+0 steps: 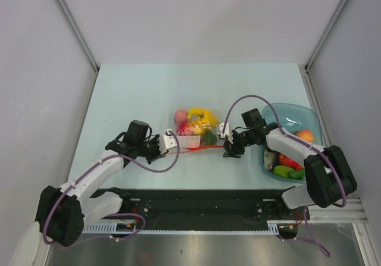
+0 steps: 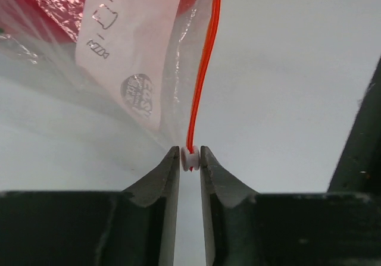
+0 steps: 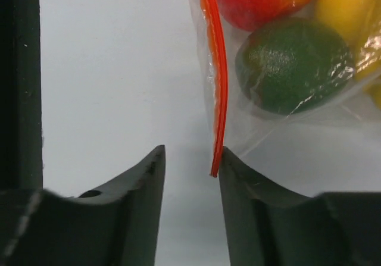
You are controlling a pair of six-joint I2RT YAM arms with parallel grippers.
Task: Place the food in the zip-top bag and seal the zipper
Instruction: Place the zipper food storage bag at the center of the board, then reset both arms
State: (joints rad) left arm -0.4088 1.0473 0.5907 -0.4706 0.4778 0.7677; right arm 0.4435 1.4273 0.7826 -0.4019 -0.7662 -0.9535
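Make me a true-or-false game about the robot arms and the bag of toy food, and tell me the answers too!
1. The left gripper pinches one end of the zipper. True.
2. The right gripper is shut tight on the zipper. False: its jaws stand apart, and the zipper's end only touches one finger.
3. The bag is empty. False: food is inside it.
4. Some food lies in the tub. True.
5. The bag lies inside the tub. False: it lies on the table, beside the tub.
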